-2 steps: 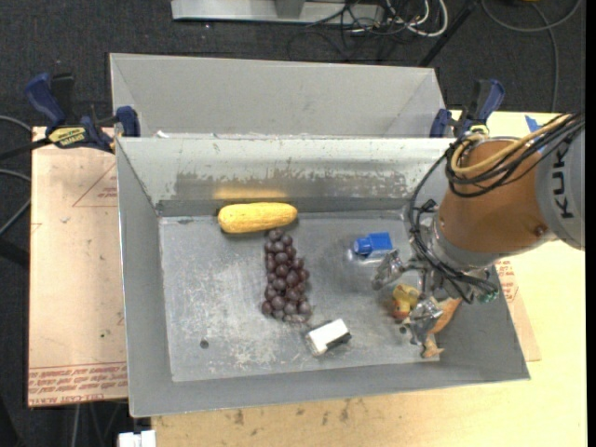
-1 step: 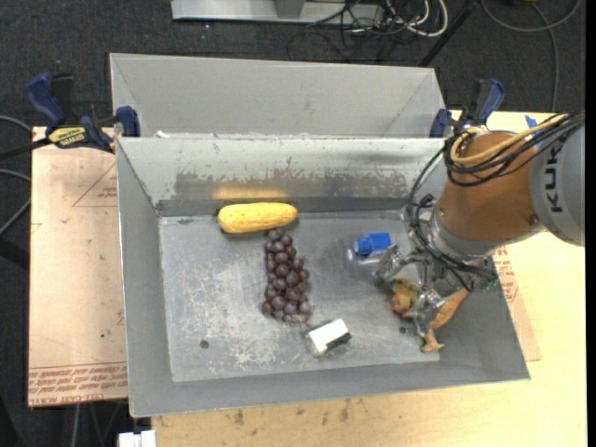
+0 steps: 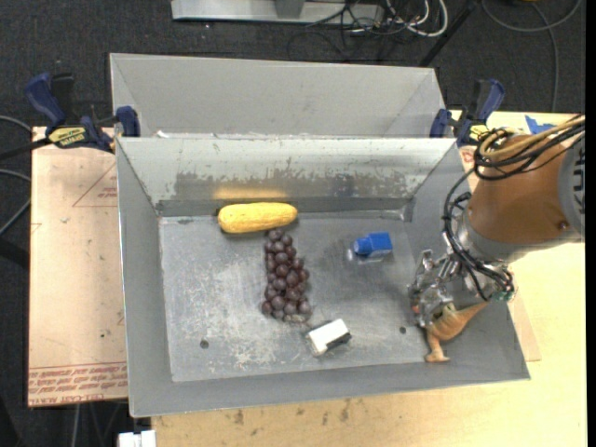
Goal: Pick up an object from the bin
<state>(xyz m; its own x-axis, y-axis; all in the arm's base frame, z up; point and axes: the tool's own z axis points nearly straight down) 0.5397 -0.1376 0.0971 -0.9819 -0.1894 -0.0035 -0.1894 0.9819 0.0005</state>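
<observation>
Hovering by the bin's (image 3: 214,296) right wall, the hand (image 3: 430,296) is over a tan lump (image 3: 445,328); its grip cannot be told. That wall could foul the pick.

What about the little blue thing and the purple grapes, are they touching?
Apart. The camera view shows a stretch of bare grey bin floor between the small blue block and the bunch of purple grapes.
</observation>
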